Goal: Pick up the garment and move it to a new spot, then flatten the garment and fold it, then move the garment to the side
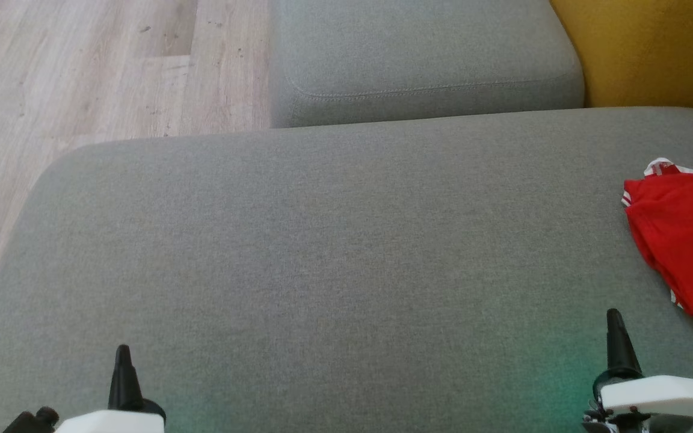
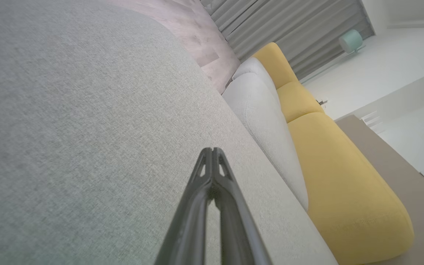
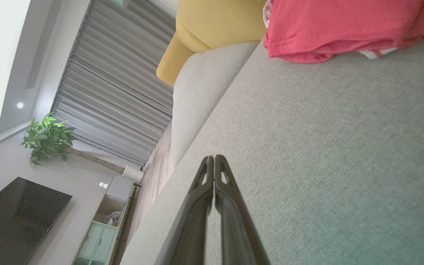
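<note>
Head view: the garment [image 1: 683, 246], red with white-striped trim, lies folded into a compact packet on the grey sofa seat [image 1: 322, 252] at the far right, partly cut off by the frame edge. It is folded over itself in layers. Right wrist view confirms that its near hem rests directly on the seat fabric.

My right end effector [image 1: 615, 316] is nearest to it, towards me and slightly left of the garment. It is near but apart, with bare upholstery between. Both fingers are pressed together tip to tip and carry nothing.

My left end effector [image 1: 123, 352] is well apart from the garment, at the left part of the same seat. Its fingers are likewise closed together and empty. Whether either set of tips touches the fabric, I cannot tell.

Beyond the seat, a second grey cushion [image 1: 425, 60] butts against its far edge, with a yellow cushion [image 1: 653, 48] just beside it on the right. Wood floor [image 1: 82, 78] lies to the left. Right wrist view also shows grey curtains [image 3: 116, 92], a potted plant [image 3: 46, 138], a dark television [image 3: 17, 217] and a low cabinet [image 3: 101, 228].
</note>
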Motion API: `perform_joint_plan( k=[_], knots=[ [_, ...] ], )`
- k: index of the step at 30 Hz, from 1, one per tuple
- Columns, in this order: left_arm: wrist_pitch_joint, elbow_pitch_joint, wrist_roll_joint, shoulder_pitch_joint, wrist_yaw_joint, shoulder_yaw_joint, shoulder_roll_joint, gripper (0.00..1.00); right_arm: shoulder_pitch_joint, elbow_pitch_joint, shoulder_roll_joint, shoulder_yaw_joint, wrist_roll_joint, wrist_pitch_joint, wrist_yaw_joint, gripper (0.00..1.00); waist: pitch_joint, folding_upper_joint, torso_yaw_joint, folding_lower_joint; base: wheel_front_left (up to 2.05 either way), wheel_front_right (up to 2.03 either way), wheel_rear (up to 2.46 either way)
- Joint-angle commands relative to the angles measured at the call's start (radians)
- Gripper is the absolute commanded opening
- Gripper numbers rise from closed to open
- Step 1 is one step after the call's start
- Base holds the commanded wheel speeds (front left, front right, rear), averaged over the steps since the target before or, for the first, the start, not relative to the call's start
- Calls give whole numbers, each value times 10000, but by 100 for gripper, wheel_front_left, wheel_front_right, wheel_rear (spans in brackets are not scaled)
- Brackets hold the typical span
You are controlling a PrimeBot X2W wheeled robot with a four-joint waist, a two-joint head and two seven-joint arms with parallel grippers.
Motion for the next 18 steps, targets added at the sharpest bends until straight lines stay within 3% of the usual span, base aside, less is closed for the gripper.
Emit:
perform_joint_plan(
  k=[1,18],
  knots=[
    [42,-327,-265,-595,-66,327,5,0,-625,-351,-183,81,301,75,42,0,15,0,3,-1,0,0,0],
    [543,-324,-2259,-1074,-220,570,5,0,-1090,-363,-190,-140,2389,564,52,0,231,0,36,-1,0,0,0]
  ],
)
